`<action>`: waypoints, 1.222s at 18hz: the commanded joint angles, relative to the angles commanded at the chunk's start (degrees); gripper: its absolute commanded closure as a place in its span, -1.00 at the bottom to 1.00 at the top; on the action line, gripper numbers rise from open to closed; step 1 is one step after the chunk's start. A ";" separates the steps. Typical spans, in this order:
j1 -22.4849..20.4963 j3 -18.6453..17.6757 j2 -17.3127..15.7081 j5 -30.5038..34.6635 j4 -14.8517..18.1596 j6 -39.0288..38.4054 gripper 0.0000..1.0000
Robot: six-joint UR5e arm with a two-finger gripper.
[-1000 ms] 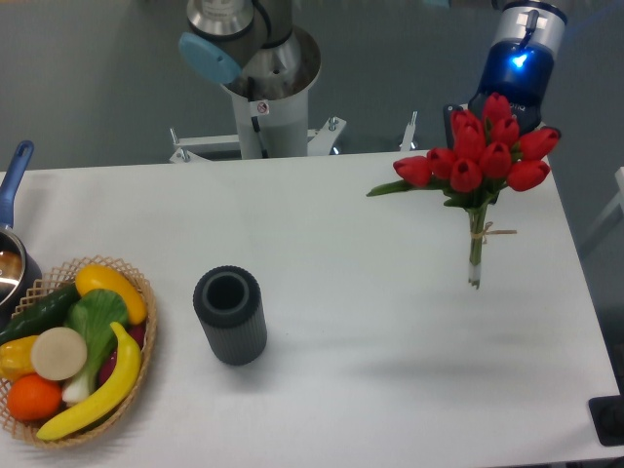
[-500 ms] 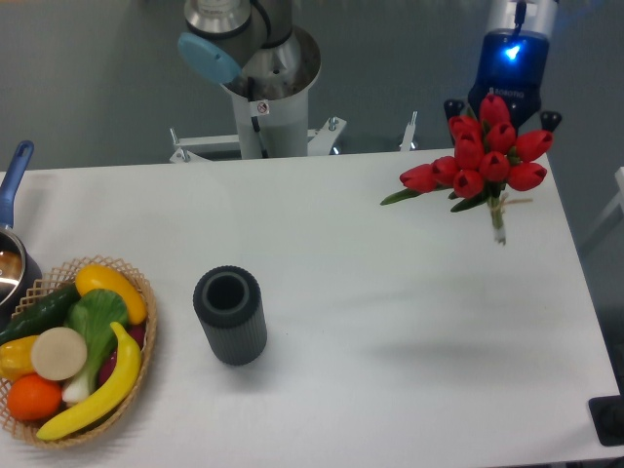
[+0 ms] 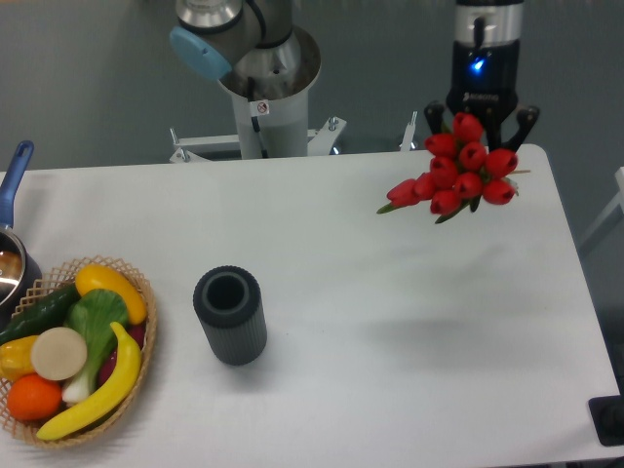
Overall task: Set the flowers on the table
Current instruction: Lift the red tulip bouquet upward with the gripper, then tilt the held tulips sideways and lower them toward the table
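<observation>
A UR5e arm's gripper [image 3: 480,115] carries the flowers [image 3: 454,175], a bunch of red tulips, above the far right corner of the table [image 3: 390,292]; the blooms face the camera, the stems run back behind them and are all but hidden; a soft shadow lies on the white surface well below and in front of the bunch, which suggests the tulips hang clear of the tabletop rather than rest on it. The two dark fingers splay out either side of the topmost blooms; where they meet the stems is masked by the flowers, so the hold appears to be a clamp on the bunch, though the contact itself cannot be seen.

The step in hand looks to be the carry, with the set-down not yet made; the bunch sits tilted, heads toward the viewer, near the table's back edge. The next move calls for lowering the flowers onto open white surface, keeping them inboard of the rim so nothing overhangs; the stems want to come down roughly level so the heads do not take the weight; only then should the fingers part.

Well apart on the left stand a dark ribbed cylinder [image 3: 230,315], upright with its open mouth showing, and a wicker basket [image 3: 136,375] of fruit and vegetables; a blue-handled pot [image 3: 10,244] sits at the left edge; none lies between the bunch and the table beneath it.
</observation>
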State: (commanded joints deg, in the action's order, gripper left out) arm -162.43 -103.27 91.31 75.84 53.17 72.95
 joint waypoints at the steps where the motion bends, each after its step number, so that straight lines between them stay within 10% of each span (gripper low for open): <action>1: 0.97 0.17 1.05 1.05 -0.17 0.00 0.17; 22: 11.61 4.83 18.81 13.28 -0.79 1.94 0.17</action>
State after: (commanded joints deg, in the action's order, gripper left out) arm -150.82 -98.44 110.12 89.12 52.38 74.88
